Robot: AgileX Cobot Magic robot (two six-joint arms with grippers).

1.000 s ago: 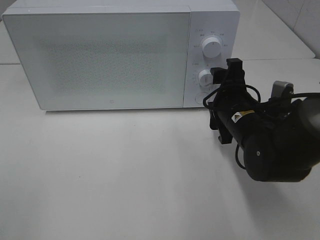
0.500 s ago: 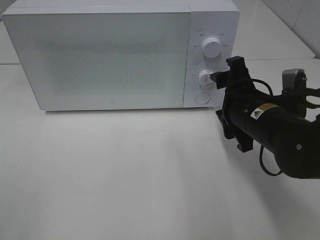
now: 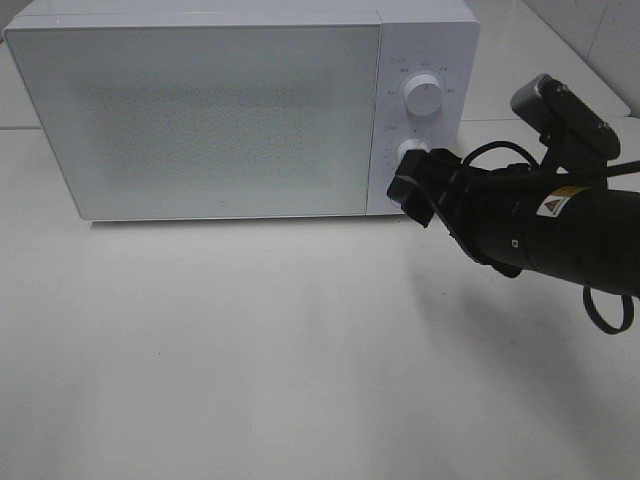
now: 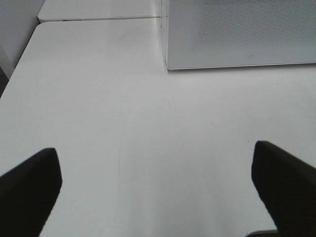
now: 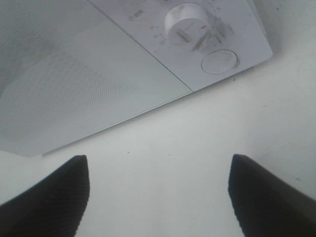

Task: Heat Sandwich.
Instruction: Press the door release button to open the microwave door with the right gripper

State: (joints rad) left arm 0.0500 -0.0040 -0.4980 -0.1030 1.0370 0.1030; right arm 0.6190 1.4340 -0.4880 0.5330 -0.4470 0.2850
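Observation:
The sandwich is out of view. The white microwave (image 3: 200, 110) stands at the back of the table with its door shut. It also shows in the left wrist view (image 4: 237, 29) and the right wrist view (image 5: 74, 84). My right gripper (image 3: 410, 190) is open and empty, just in front of the control panel, below the lower knob (image 3: 408, 153). In the right wrist view the gripper (image 5: 158, 197) has its fingers wide apart, facing the lower knob (image 5: 186, 19) and the round button (image 5: 219, 60). My left gripper (image 4: 158, 197) is open and empty over bare table.
The upper knob (image 3: 424, 97) sits above the lower one on the panel. The white table (image 3: 250, 340) stretches in front of the microwave. A second table surface (image 3: 540, 60) lies behind at the right.
My right arm has swung and rolled. Its gripper has moved left and down from beside the lower knob to in front of the panel's lower part, covering the round button.

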